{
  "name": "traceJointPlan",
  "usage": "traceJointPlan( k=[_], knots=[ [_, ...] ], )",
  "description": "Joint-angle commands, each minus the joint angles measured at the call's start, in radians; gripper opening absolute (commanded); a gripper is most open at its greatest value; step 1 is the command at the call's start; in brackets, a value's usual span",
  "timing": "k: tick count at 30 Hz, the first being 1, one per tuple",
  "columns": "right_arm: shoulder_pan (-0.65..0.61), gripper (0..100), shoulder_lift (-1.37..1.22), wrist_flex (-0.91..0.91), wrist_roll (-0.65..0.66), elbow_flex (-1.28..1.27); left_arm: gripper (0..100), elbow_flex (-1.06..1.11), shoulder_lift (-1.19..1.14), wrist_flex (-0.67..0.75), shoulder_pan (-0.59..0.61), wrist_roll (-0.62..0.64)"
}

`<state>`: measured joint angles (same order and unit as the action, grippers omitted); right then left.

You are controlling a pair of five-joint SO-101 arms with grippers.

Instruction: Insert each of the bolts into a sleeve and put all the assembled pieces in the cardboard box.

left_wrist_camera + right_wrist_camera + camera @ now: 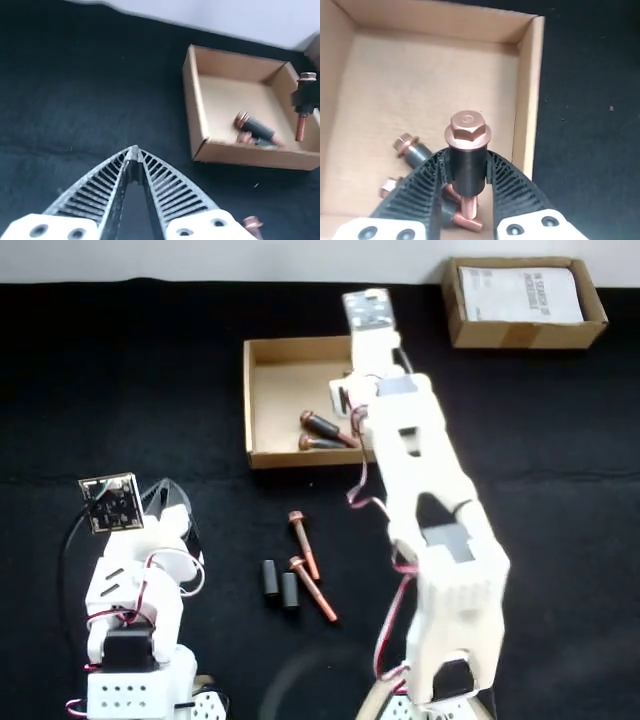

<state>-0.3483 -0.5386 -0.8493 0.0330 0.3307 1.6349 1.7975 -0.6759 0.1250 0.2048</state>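
While right tool (pixel 466 167) clamped sleeved bolt (pixel 467 131) upright over cardboard box (pixel 526 95), best release likely was: lower toward box bottom, clear of finished pieces (pixel 410 149) inside, open gently. Left tool (pixel 133 155) sat closed, empty, over surface (pixel 75 75).

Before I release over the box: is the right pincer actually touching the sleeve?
Touching. The right wrist view shows the right pincer pressed against both sides of the sleeve.
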Motion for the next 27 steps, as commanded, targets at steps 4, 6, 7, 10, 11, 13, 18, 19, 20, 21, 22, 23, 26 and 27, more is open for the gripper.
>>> traceJointPlan(
  k=[4, 6, 7, 10, 11, 13, 18, 19, 20, 21, 22, 23, 26, 27],
  knots=[
    [0.002, 0.8, -0.257, -0.131, 0.132, 0.417, 1, 0.059, 0.015, 0.018, 0.012, -0.006],
    [0.002, 0.8, -0.340, -0.173, 0.196, 0.522, 1, 0.059, 0.015, 0.015, 0.012, -0.003],
    [0.002, 0.8, -0.375, -0.202, 0.229, 0.572, 1, 0.059, 0.015, 0.014, 0.012, -0.003],
    [-0.005, 2.9, -0.458, -0.311, 0.285, 0.723, 1, 0.059, 0.015, 0.014, 0.007, -0.003],
    [-0.007, 6.0, -0.475, -0.357, 0.290, 0.769, 1, 0.059, 0.015, 0.014, 0.007, -0.003],
    [-0.012, 14.2, -0.498, -0.450, 0.287, 0.854, 1, 0.059, 0.015, 0.014, 0.007, -0.003],
    [-0.024, 19.0, -0.507, -0.625, 0.285, 1.050, 1, 0.059, 0.015, 0.012, 0.007, -0.003],
    [-0.027, 19.0, -0.507, -0.664, 0.285, 1.099, 1, 0.059, 0.015, 0.012, 0.008, -0.003],
    [-0.030, 19.0, -0.507, -0.707, 0.282, 1.158, 1, 0.059, 0.015, 0.011, 0.008, -0.003],
    [-0.041, 19.0, -0.507, -0.754, 0.264, 1.218, 1, 0.059, 0.013, 0.005, 0.010, -0.003],
    [-0.051, 19.0, -0.507, -0.812, 0.232, 1.283, 1, 0.059, 0.013, -0.014, 0.010, -0.003],
    [-0.064, 19.0, -0.507, -0.872, 0.196, 1.348, 1, 0.059, 0.013, -0.034, 0.010, -0.003],
    [-0.087, 18.7, -0.492, -0.918, 0.081, 1.454, 1, 0.059, 0.013, -0.110, 0.010, -0.003],
    [-0.082, 18.0, -0.456, -0.918, 0.043, 1.443, 1, 0.058, 0.013, -0.135, 0.010, -0.002]
  ],
)
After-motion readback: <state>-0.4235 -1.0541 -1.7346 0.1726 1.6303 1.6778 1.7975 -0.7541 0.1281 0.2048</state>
